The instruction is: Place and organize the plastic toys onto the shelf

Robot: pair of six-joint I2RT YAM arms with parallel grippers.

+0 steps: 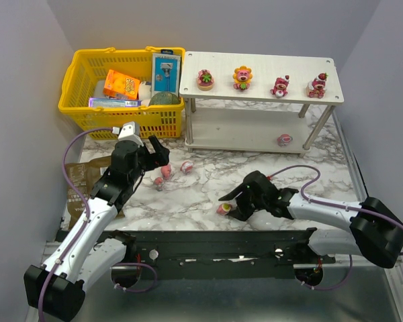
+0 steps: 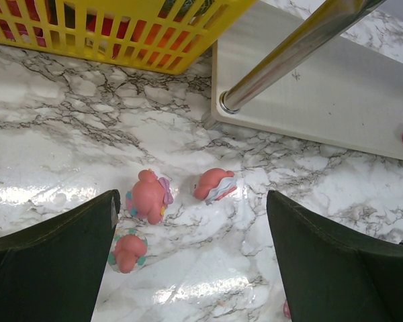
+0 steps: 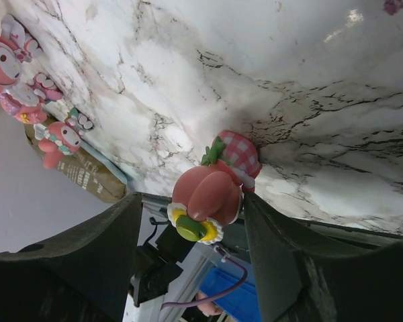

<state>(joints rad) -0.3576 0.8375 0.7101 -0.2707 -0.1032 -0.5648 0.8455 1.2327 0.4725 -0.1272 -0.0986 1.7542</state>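
Several plastic toys stand in a row on the top of the white shelf (image 1: 258, 94), among them a yellow-petalled one (image 1: 242, 77). A pink toy (image 1: 284, 139) lies on the lower tier. Three pink toys (image 2: 149, 196) (image 2: 215, 184) (image 2: 127, 251) lie on the marble below my left gripper (image 2: 191, 255), which hangs open above them and holds nothing. My right gripper (image 3: 195, 221) is low near the table's front edge. Its jaws straddle a pink toy with a checked hat (image 3: 211, 191). One finger touches the toy and the other stands apart from it.
A yellow mesh basket (image 1: 77, 74) with an orange box (image 1: 121, 85) and other packages stands left of the shelf. A brown paper bag (image 1: 77, 184) lies at the left edge. The shelf's silver leg (image 2: 289, 54) is just ahead of my left gripper.
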